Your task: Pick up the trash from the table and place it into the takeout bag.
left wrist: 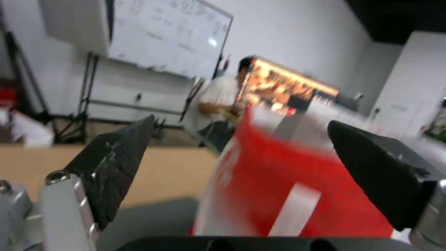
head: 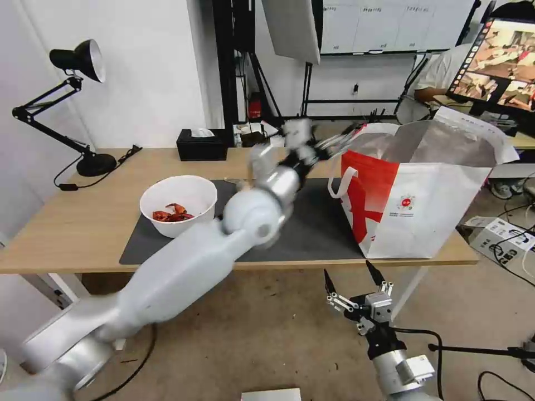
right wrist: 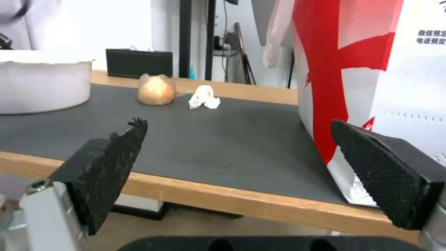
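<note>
The trash left on the table [head: 72,223] is a white bowl [head: 178,205] holding red crayfish shells, a beige wrapped ball [right wrist: 156,91] and a crumpled white tissue [right wrist: 204,98], all on the dark mat [head: 317,223]. On the table's right end stands the red-and-white takeout bag [head: 418,189], its mouth open. My left arm reaches across the mat, and my left gripper [head: 329,146] hovers at the bag's left rim, open and empty [left wrist: 241,121]. My right gripper [head: 352,278] hangs open just in front of the table's front edge, facing the mat [right wrist: 238,122].
A black tissue box [head: 202,145] sits at the table's back edge, and a black desk lamp [head: 72,100] stands at the far left. Cables and a box lie on the floor to the right. A monitor stands behind the bag.
</note>
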